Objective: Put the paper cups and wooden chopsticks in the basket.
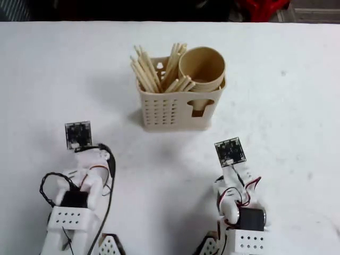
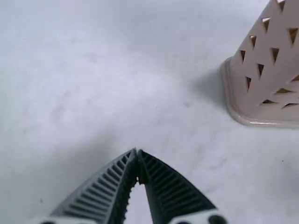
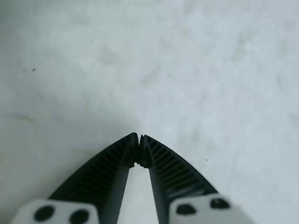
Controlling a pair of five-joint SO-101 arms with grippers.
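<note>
**Ribbed grey fingers (image 2: 107, 191) closed on nothing, beige perforated plastic basket (image 1: 170, 114) already loaded**

Closest to its wrist camera, the left gripper (image 2: 137, 157) hung low over the white table (image 2: 70, 70). Its two ribbed fingers were pressed together at the tips with nothing between them. The right gripper (image 3: 139, 140) stood the same way over bare tabletop, its dark fingers meeting at the tips and empty. Both arms sat folded at the near edge, well apart from the basket, which stood upright at mid-table.

Inside the basket, a bundle of pale wooden chopsticks (image 1: 156, 69) stood on end in the left part, fanned out and leaning above the rim. A stack of tan paper cups (image 1: 202, 66) filled the right part, with the top cup's mouth rising over the rim. By that showing, the task looked finished.

The main risk I judged was a knock. The basket seemed light and carried its load high, so a bump from an arm swinging forward could tip it or shake the leaning chopsticks out. The left arm sat somewhat nearer and was the likelier culprit.

A thin black cable (image 1: 42, 188) looped loosely beside the left arm and might snag during a wide sweep. Open tabletop lay between each arm and the basket, so the basket itself was the one thing either arm could strike.
</note>
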